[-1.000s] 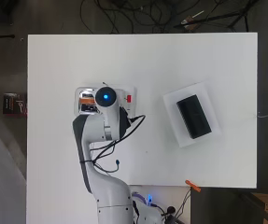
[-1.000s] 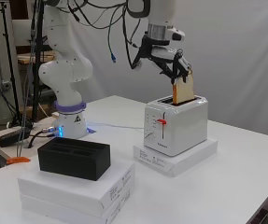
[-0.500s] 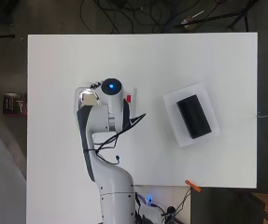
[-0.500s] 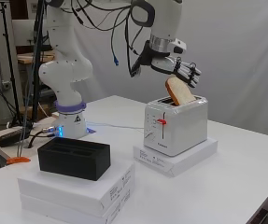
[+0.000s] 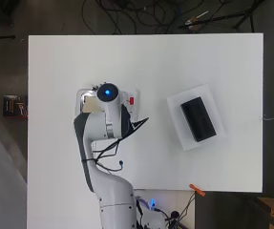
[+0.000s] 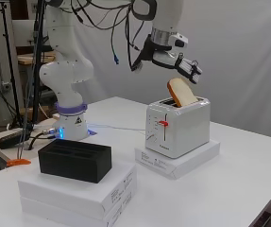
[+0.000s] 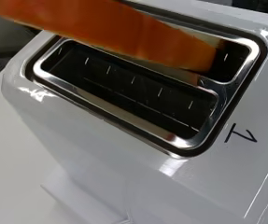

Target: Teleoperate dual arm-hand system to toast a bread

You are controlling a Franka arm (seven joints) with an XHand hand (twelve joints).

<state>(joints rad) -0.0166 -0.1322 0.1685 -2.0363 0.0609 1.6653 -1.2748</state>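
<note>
The white toaster (image 6: 177, 127) stands on a flat white box (image 6: 187, 163) mid-table, with its red lever (image 6: 163, 123) up. A slice of bread (image 6: 183, 92) leans tilted in its top slot, with most of it sticking out. The hand (image 6: 182, 64) hovers just above the slice with its fingers stretched out straight, and I cannot tell whether they touch it. In the wrist view the bread's brown crust (image 7: 110, 30) lies across the far side of the chrome-rimmed slot (image 7: 138, 93). From overhead the arm covers most of the toaster (image 5: 84, 98); a bit of the bread (image 5: 90, 106) shows.
A black slotted block (image 6: 74, 160) sits on stacked white boxes (image 6: 78, 196) near the front left, seen from overhead as the block (image 5: 198, 118) at the right. The arm's base (image 6: 71, 123) stands behind it. Cables and an orange clamp (image 6: 19, 161) lie by the table's edge.
One second ago the hand held the slice upright above the toaster. The slice has since been lowered and tipped into the slot, and the fingers have straightened and come off it.
</note>
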